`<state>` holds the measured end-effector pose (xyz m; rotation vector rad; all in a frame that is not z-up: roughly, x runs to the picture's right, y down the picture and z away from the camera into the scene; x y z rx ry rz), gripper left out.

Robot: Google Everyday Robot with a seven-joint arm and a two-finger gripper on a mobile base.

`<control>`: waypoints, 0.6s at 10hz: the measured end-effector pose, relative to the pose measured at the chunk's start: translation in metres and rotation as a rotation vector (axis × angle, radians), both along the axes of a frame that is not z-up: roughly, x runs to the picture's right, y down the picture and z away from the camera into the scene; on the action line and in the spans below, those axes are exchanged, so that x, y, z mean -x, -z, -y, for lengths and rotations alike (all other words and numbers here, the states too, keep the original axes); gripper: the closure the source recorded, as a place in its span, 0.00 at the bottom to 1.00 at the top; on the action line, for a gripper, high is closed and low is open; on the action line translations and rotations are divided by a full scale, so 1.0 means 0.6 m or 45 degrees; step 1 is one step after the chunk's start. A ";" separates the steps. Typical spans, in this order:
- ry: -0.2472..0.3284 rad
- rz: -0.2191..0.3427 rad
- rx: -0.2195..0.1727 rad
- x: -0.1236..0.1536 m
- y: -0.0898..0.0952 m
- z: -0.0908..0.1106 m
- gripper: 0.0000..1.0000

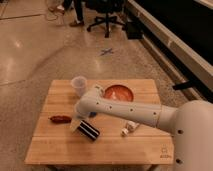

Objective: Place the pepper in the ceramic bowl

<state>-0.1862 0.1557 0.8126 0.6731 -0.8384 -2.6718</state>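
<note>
Currently, pepper [60,119] outside bowl [120,93] — end effector [76,123] beside

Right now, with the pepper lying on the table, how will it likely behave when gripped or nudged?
The pepper looks small and slim, so it is probably light. Lying flat and elongated, it may roll or pivot if nudged from one end. The gripper sits close beside it, by the black block.
</note>
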 end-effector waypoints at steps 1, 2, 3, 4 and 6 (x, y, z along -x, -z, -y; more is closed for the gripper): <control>0.005 0.007 0.001 0.007 -0.002 -0.001 0.20; 0.011 0.015 0.004 0.016 -0.005 -0.004 0.20; 0.016 0.023 0.006 0.024 -0.009 -0.006 0.20; 0.022 0.030 0.010 0.032 -0.013 -0.009 0.20; 0.041 0.047 0.025 0.050 -0.030 -0.019 0.20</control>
